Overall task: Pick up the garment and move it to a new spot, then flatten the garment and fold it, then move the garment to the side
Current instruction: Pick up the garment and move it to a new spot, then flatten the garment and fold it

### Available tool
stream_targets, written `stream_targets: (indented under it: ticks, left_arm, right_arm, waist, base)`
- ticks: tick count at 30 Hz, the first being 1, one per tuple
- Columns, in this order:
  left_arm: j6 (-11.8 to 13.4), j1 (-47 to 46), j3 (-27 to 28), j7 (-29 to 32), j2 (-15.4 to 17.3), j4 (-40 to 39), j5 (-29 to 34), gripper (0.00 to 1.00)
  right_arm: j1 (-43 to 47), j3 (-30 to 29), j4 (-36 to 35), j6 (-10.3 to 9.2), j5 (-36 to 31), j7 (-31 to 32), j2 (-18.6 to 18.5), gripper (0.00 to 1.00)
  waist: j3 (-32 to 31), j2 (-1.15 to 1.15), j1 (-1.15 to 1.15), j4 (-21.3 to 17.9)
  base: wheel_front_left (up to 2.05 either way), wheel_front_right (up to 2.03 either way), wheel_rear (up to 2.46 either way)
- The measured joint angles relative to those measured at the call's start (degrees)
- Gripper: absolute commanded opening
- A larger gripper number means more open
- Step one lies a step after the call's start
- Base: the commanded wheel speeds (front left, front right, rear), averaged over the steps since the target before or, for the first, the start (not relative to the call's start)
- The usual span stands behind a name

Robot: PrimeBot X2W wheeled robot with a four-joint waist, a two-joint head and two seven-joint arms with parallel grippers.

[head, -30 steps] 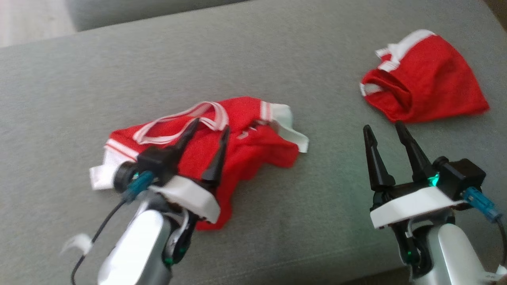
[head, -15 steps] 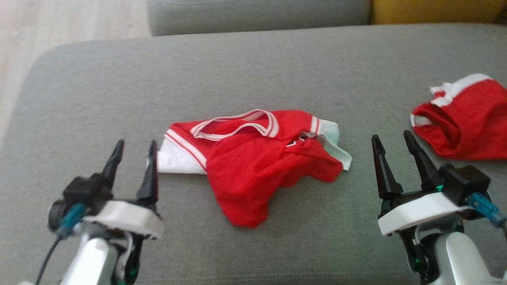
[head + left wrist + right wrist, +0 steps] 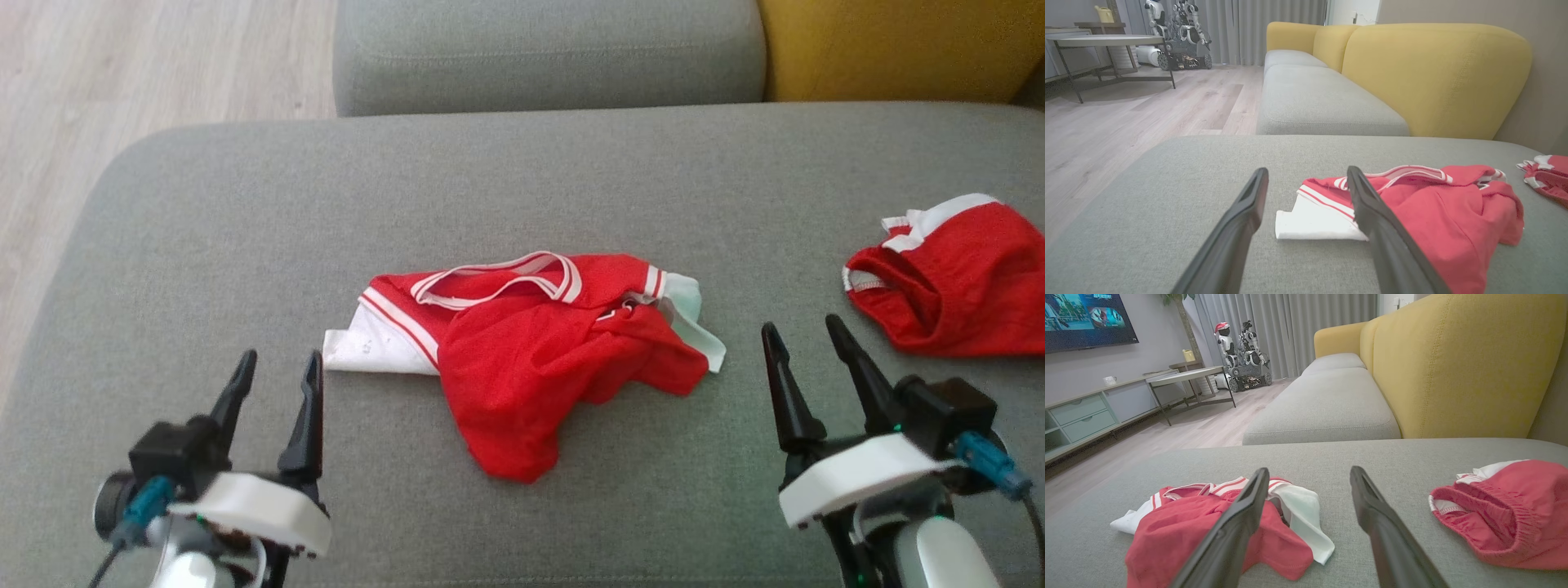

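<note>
Garment [image 3: 531, 351] lies crumpled mid sofa cushion [image 3: 571, 180], btwn the 2 grippers, long axis running L-R. Left gripper [image 3: 280, 359], jaws spread & empty, sits just beside its white corner [image 3: 351, 353]; right gripper [image 3: 800, 327], also spread, is slightly farther off.

Clearance on seat cushion [image 3: 245, 229]
Bare fabric is surrounding the garment [image 3: 531, 359]; second red garment [image 3: 955, 286] is occupying the right edge.
</note>
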Motion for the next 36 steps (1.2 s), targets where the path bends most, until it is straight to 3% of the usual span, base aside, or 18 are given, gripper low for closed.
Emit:
stream_targets:
  ticks: [36]
  left_arm:
    - [1.6,1.8,-1.3,1.0,1.4,-2.9,0.3,1.00]
  right_arm:
    - [1.6,0.0,-1.5,0.01,0.0,0.8,0.0,1.00]
  waist:
    - [-0.4,0.00,0.00,0.1]
  base:
    - [0.00,0.00,0.00]
